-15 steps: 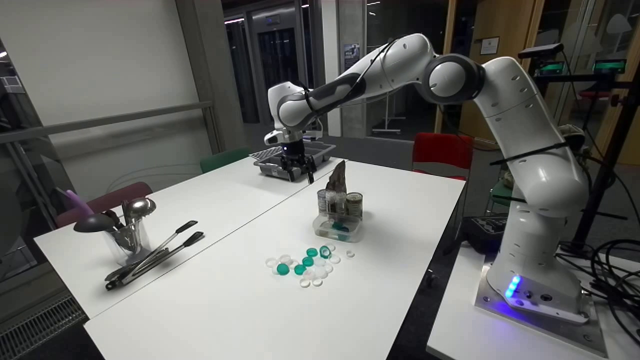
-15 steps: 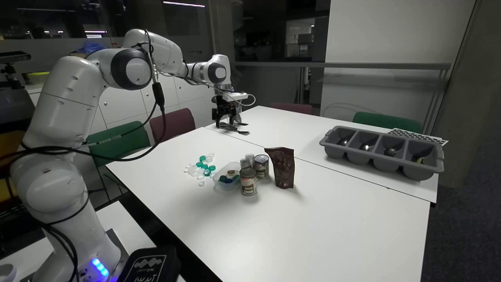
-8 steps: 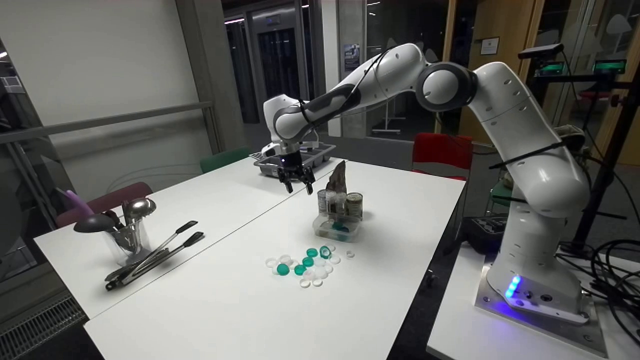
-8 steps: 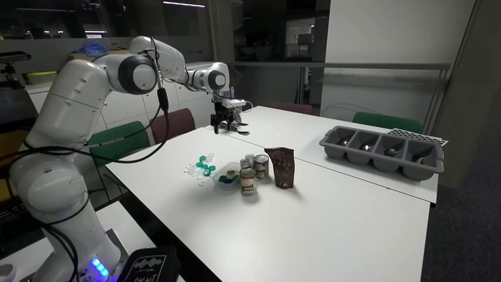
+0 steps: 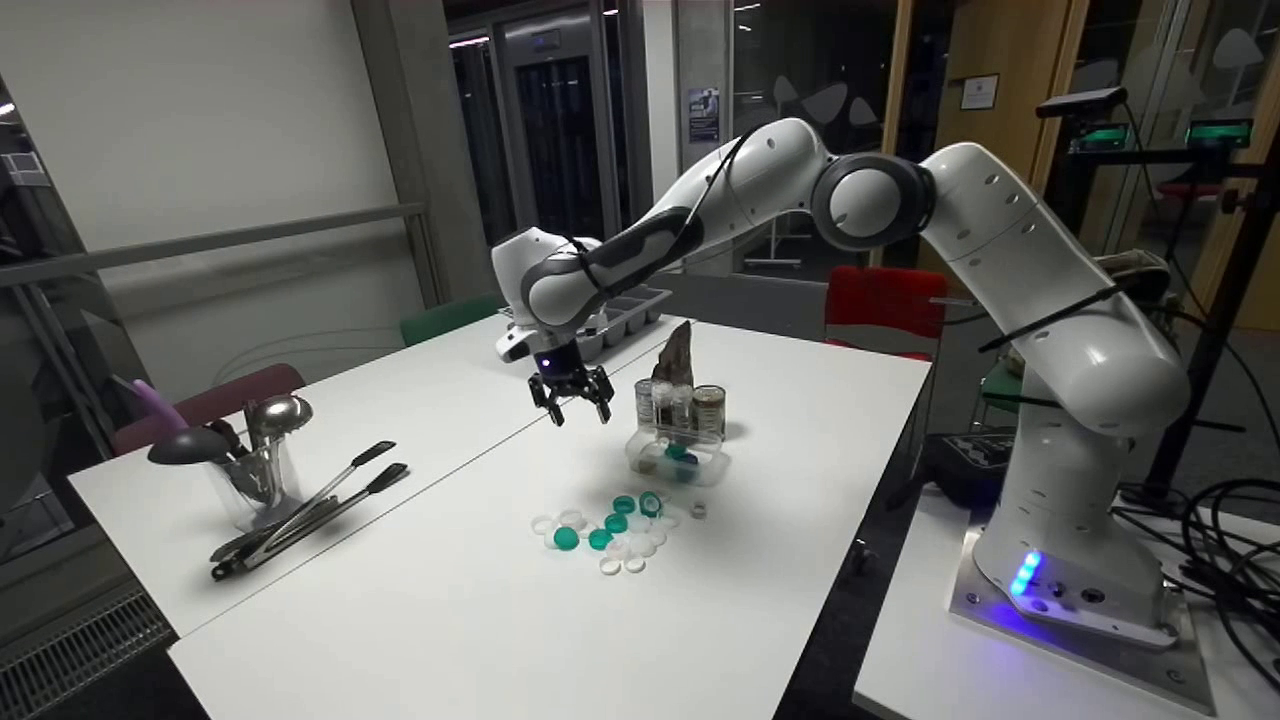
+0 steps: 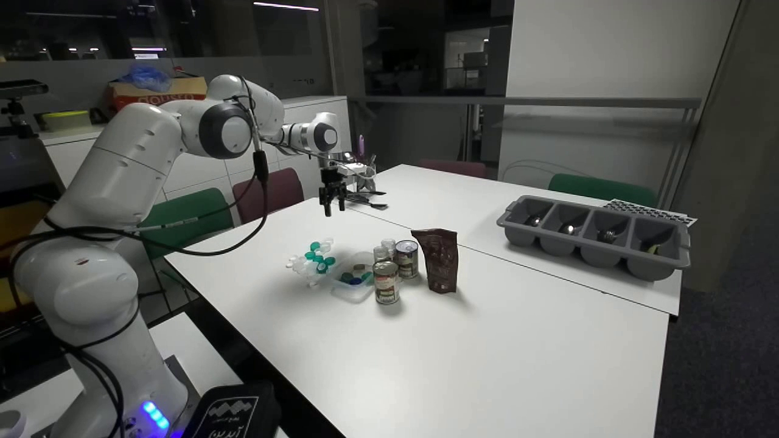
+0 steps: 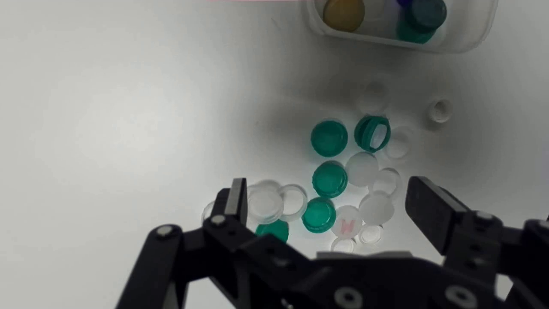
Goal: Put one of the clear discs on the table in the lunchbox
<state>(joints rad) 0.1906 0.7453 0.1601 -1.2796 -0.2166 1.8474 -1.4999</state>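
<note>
Inside table [image 5: 480, 620] edge, clear discs [image 7: 376, 208] apart from lunchbox [image 7: 467, 32]; fingers [image 7: 433, 214] spread wide.

In an exterior view, discs [image 5: 641, 545] lie on the tabletop [image 5: 460, 620] before the lunchbox [image 5: 712, 468], which holds caps [image 5: 689, 459]; cans [image 5: 709, 410] stand behind it, pouch [image 5: 675, 358] behind those, tongs [image 5: 292, 530] well left beside the utensil cup [image 5: 238, 503], cutlery tray [image 5: 628, 320] farther back.

We see a white table [image 6: 517, 353], whitish clear discs [image 7: 376, 208], one marked pinkish-red, and teal-green discs [image 7: 329, 138]. The gripper [image 5: 580, 416] is black, the arm [image 5: 866, 205] white with dark grey bands [image 5: 918, 190], the pouch [image 6: 440, 261] brown, the tray [image 6: 599, 253] grey. We find a red chair [image 5: 884, 304] and a black-and-white checked sheet [image 6: 649, 211].
</note>
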